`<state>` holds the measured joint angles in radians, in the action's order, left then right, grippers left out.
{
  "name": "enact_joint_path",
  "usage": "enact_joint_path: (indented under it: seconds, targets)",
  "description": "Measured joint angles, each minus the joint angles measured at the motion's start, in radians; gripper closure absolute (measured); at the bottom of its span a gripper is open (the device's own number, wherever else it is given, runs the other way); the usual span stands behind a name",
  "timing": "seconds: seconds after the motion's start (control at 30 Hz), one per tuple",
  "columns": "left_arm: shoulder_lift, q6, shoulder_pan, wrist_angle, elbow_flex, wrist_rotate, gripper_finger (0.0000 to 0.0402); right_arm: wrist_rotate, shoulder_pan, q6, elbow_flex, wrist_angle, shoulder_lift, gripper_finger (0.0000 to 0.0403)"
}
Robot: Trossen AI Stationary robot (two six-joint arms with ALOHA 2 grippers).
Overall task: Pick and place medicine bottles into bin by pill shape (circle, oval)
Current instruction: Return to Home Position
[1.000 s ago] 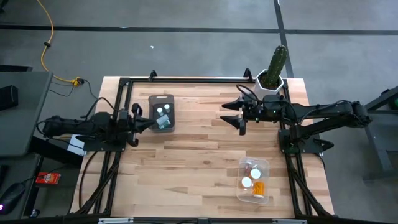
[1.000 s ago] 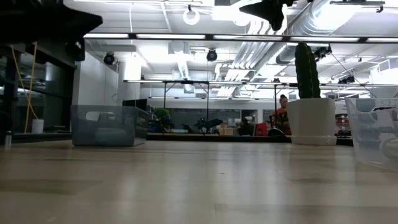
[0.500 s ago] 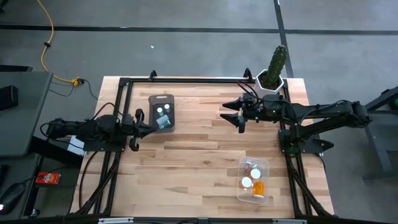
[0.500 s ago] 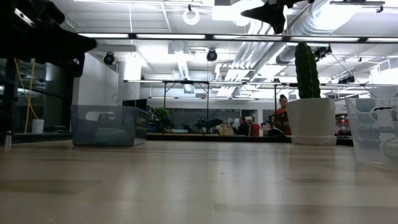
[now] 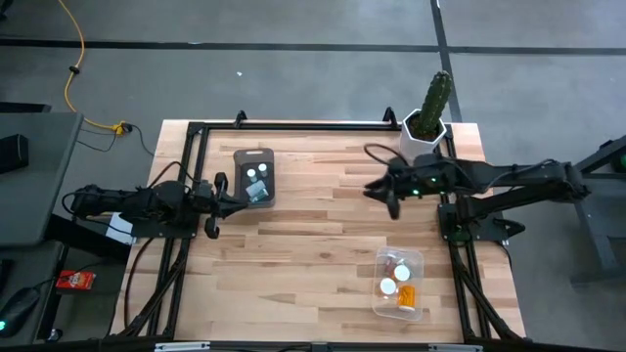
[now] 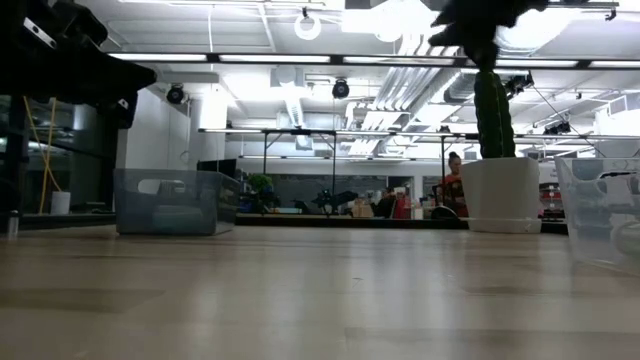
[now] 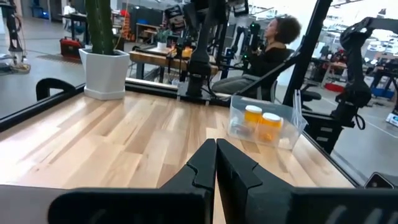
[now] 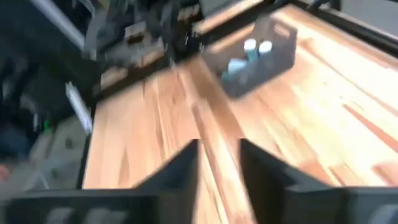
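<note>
Toward the left side of the high view, the left gripper (image 5: 231, 194) is held over the edge of the table (image 5: 313, 244), pointed at a gray bin (image 5: 241, 161) that is set just beside it in the upper left of the tabletop. In the left wrist view its fingers (image 7: 205, 163) are seen pressed together, and nothing is gripped between them. Pale medicine bottles (image 5: 256, 174) with light tops are seen standing inside the gray bin.

Right of centre in the high view, the right gripper (image 5: 377, 191) is held over the table, just below a cactus (image 5: 436, 96) that is planted in a white pot (image 5: 430, 132) at the upper right corner. In the blurred right wrist view a narrow gap is shown between its fingers (image 8: 180, 171), and nothing is held in it.

A clear bin (image 5: 415, 260) is placed at the lower right of the table, well apart from both grippers. Orange medicine bottles (image 5: 406, 294) with white caps are seen lying inside it, and two of them are also shown through its wall in the left wrist view.

At the far left of the low view the gray bin is seen, while the cactus and the clear bin are found at the right. A person (image 7: 272, 53) is seated in the room beyond the table.
</note>
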<state>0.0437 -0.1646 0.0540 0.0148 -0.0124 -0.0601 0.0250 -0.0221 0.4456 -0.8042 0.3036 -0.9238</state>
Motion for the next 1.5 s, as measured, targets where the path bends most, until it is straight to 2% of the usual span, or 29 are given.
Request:
enact_joint_path:
  seconds: [0.07,0.13,0.27,0.43,0.7,0.87,1.0,1.17,1.5]
  targets:
    - [0.0,0.0,0.0,0.002,0.0,-0.001,0.0399,-0.024,0.0,-0.045,0.001,0.087,0.052,0.0368]
    - [0.0,0.0,0.0,0.002,0.0,-0.001,0.0399,-0.056,-0.001,-0.062,0.044,0.08,0.124,0.039]
    - [0.0,0.0,0.0,0.001,0.0,-0.002,0.0399,-0.113,0.004,-0.022,0.237,-0.028,0.331,0.0374]
    - [0.0,0.0,0.0,0.001,0.0,-0.003,0.0398,-0.071,-0.004,-0.005,0.472,-0.184,0.583,0.0398]
    - [0.0,0.0,0.0,0.001,0.0,-0.003,0.0398,-0.023,-0.017,0.013,0.701,-0.289,0.83,0.0401]
    - [0.0,0.0,0.0,0.001,0.0,-0.003,0.0398,0.021,-0.018,-0.035,0.783,-0.297,0.916,0.0402]
    - [0.0,0.0,0.0,0.001,0.0,-0.003,0.0398,0.051,-0.017,-0.136,0.794,-0.336,0.92,0.0403]
    - [0.0,0.0,0.0,0.003,0.0,-0.003,0.0398,0.034,-0.017,-0.244,0.794,-0.33,0.904,0.0402]
    - [0.0,0.0,0.0,0.003,0.0,-0.003,0.0398,0.031,-0.017,-0.105,0.794,-0.33,0.904,0.0402]
